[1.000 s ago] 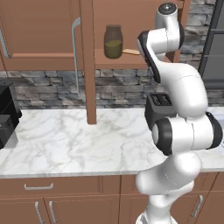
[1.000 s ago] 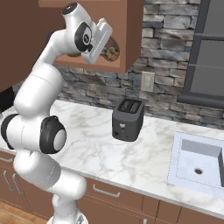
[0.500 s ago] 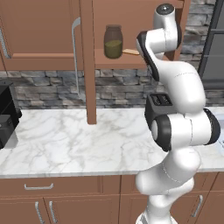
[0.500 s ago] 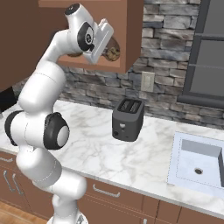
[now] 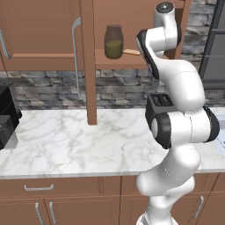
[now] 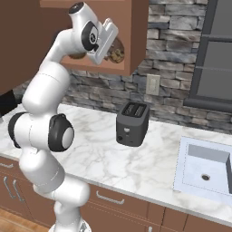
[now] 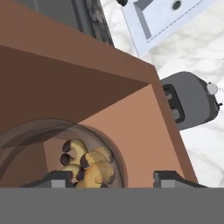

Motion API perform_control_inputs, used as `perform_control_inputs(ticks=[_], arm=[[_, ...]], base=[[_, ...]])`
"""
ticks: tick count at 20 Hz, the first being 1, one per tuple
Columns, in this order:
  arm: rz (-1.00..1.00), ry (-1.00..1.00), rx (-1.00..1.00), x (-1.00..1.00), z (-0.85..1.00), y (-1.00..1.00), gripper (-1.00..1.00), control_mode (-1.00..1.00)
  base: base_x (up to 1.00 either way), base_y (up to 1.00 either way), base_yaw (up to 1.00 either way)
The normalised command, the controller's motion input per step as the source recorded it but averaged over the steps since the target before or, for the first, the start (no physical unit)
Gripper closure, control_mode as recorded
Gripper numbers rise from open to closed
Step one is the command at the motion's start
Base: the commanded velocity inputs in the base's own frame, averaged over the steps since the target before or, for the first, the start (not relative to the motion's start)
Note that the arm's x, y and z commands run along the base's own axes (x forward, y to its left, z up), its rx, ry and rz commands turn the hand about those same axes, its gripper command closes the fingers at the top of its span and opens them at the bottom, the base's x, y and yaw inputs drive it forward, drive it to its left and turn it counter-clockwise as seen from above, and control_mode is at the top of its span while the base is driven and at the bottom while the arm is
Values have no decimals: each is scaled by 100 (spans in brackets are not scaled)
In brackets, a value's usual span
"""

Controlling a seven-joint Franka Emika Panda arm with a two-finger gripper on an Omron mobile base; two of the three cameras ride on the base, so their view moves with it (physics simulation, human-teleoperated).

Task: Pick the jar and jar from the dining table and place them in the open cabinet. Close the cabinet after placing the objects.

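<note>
Reaching into the open cabinet (image 5: 132,66), the gripper (image 7: 107,178) has its jaws spread near the brown-chunk jar (image 7: 87,164), apparently released on the shelf. Olive-filled jar (image 5: 114,42) stands upright on the same shelf.

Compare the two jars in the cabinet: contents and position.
The olive jar holds olive-green filling; the brown jar holds brown chunks. The olive jar stands free and upright at the shelf's left; the brown jar sits to its right, near the claw fingers. Both are clear glass, inside the open cabinet.
</note>
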Motion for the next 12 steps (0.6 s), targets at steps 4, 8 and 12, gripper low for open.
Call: perform_control_inputs(ticks=[4,8,12], arm=[[0,-7,0,0,0,-2,-100,-100],[0,-10,1,0,0,0,-100,-100],[0,-16,2,0,0,0,-100,-100]], base=[[0,0,0],[0,0,0],[0,0,0]])
